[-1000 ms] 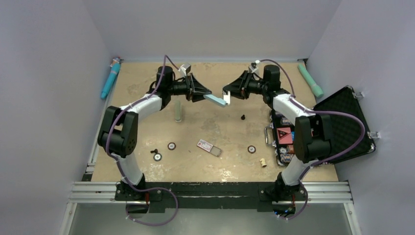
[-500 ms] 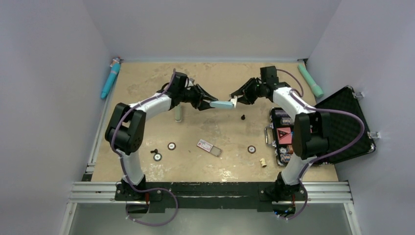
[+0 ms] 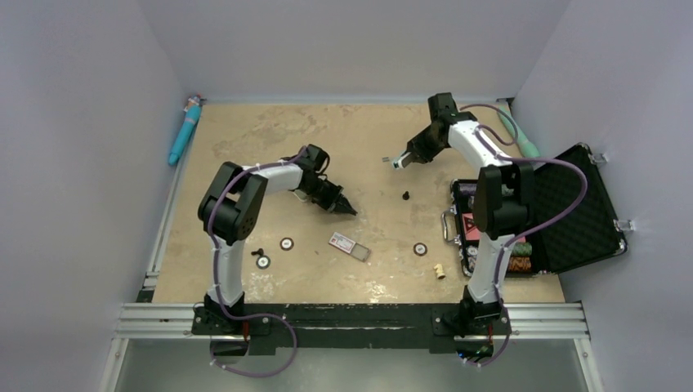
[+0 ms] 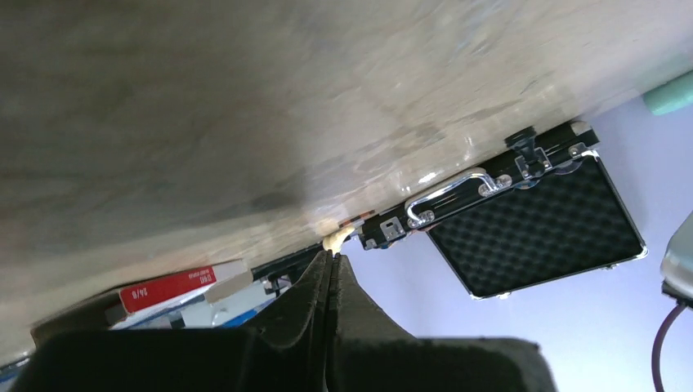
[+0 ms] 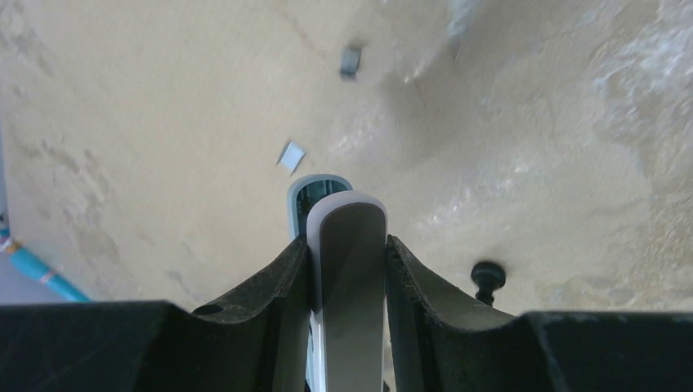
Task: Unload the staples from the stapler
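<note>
My right gripper [image 5: 345,242] is shut on the stapler [image 5: 345,216], a grey-white bar with a teal part, and holds it above the table. In the top view the right gripper [image 3: 400,162] is at the back middle and hides most of the stapler. A tiny dark-grey strip, the staples [image 5: 350,61], lies on the table beyond the stapler's tip. A small pale square chip [image 5: 291,155] lies nearer. My left gripper [image 3: 348,211] is shut and empty, low over the table left of centre; its jaws are pressed together in the left wrist view [image 4: 331,256].
A black peg [image 3: 405,195] stands near the right gripper. An open black case [image 3: 576,208] is at the right. A teal tool [image 3: 185,131] lies far left and a green one [image 3: 520,135] far right. A small card [image 3: 349,244], rings [image 3: 287,243] and a cork [image 3: 440,270] lie in front.
My left gripper let go of the stapler, shut, and swung down toward the front. My right gripper kept the stapler and drew back to the right. The green cylinder is now hidden by the left arm.
</note>
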Controlling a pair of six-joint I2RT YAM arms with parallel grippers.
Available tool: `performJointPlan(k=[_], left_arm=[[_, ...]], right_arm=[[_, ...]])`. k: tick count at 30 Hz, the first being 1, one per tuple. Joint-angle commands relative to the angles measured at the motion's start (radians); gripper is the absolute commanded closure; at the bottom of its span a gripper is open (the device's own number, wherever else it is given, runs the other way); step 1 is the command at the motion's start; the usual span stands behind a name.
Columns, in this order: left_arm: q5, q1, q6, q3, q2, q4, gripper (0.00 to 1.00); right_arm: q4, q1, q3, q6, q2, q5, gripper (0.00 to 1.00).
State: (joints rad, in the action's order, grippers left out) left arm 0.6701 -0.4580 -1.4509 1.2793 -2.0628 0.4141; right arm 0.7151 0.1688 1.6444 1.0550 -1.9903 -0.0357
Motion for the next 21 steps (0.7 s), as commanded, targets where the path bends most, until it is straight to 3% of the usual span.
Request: performJointPlan(k=[1, 9, 14, 18, 19, 21], left_arm=[[0.006, -0.007, 0.015, 0.052, 0.016, 0.092, 1.00], [0.017, -0.002, 0.073, 0.091, 0.030, 0.077, 1.00], [0.051, -0.001, 0.086, 0.102, 0.033, 0.012, 1.00], [0.027, 0.012, 0.175, 0.137, 0.083, 0.010, 1.00], [0.008, 0.019, 0.205, 0.149, 0.107, 0.030, 0.96], [-0.014, 0.029, 0.269, 0.161, 0.151, 0.027, 0.73]], right_arm=[[0.091, 0.008, 0.093, 0.026, -0.086, 0.092, 1.00], [0.035, 0.024, 0.088, -0.062, -0.045, 0.029, 1.00], [-0.016, 0.040, 0.068, -0.136, 0.076, -0.045, 1.00], [-0.180, 0.032, -0.052, -0.197, 0.210, -0.176, 1.00], [-0.228, 0.031, -0.092, -0.217, 0.243, -0.211, 1.00], [-0.329, 0.030, -0.177, -0.238, 0.308, -0.290, 1.00]])
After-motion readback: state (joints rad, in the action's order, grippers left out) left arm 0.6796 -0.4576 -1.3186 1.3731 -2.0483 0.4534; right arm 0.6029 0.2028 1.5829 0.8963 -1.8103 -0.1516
